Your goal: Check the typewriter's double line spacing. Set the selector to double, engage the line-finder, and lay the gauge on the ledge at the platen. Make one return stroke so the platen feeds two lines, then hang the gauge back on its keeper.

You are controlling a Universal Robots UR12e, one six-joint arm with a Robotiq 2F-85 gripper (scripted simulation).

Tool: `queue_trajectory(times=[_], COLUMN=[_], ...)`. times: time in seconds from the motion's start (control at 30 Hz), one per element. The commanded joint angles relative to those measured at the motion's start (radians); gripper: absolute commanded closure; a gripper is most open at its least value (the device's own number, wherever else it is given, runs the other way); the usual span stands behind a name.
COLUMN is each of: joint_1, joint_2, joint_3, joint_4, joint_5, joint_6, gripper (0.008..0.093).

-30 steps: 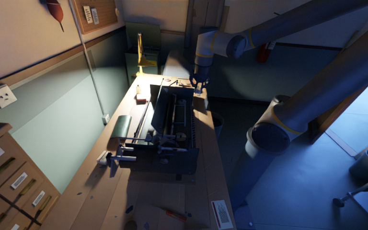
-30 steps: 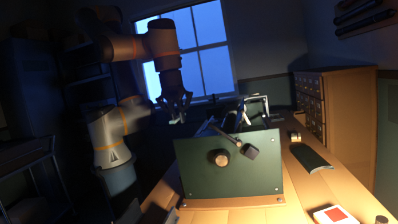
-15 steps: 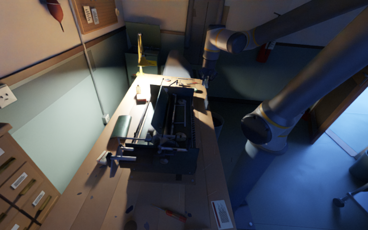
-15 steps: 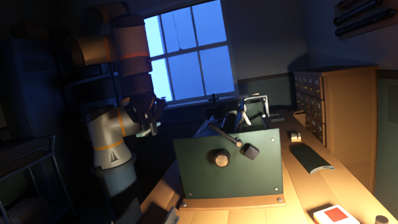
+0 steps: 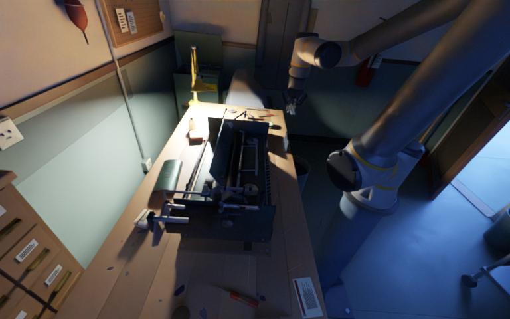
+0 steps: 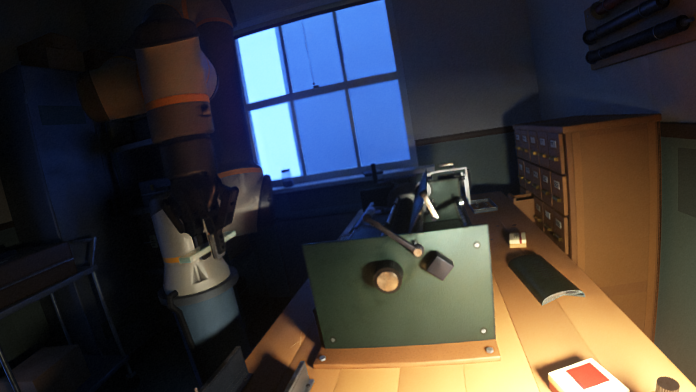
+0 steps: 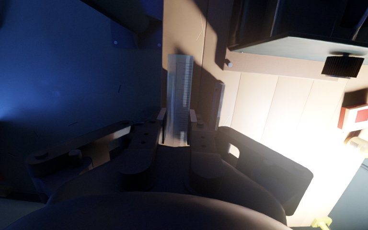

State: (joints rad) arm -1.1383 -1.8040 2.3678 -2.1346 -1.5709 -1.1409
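On the wooden bench the dark green typewriter (image 5: 233,180) stands with its carriage and platen (image 5: 246,158) on top. Its end plate carries a round knob (image 6: 385,277) and a lever (image 6: 392,235). My gripper (image 5: 291,108) hangs off the far end of the bench, beyond the bench's edge and higher than its top. I hold the clear gauge (image 7: 177,99) in my closed fingers. The gauge is a narrow strip with fine tick marks, and it points away from my palm. In the second side camera my gripper (image 6: 212,240) is left of the typewriter.
A wooden drawer cabinet (image 6: 575,185) stands along the wall beside the bench. A yellow desk lamp (image 5: 195,77) lights the far end. Small tools (image 5: 255,113) lie there. A dark green curved cover (image 5: 168,175) lies by the wall, and a red-handled screwdriver (image 5: 242,299) near the front.
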Motion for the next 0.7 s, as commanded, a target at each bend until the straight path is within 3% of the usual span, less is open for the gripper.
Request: queue_trajectory(times=[0.0,0.67], joint_1=[-0.006,-0.078], joint_2=[0.003,0.036], joint_3=[-0.003,-0.027], joint_4=[-0.001,-0.01], joint_5=[0.0,0.0], joint_6=[-0.007,-0.078], gripper=[0.0934,0.0934])
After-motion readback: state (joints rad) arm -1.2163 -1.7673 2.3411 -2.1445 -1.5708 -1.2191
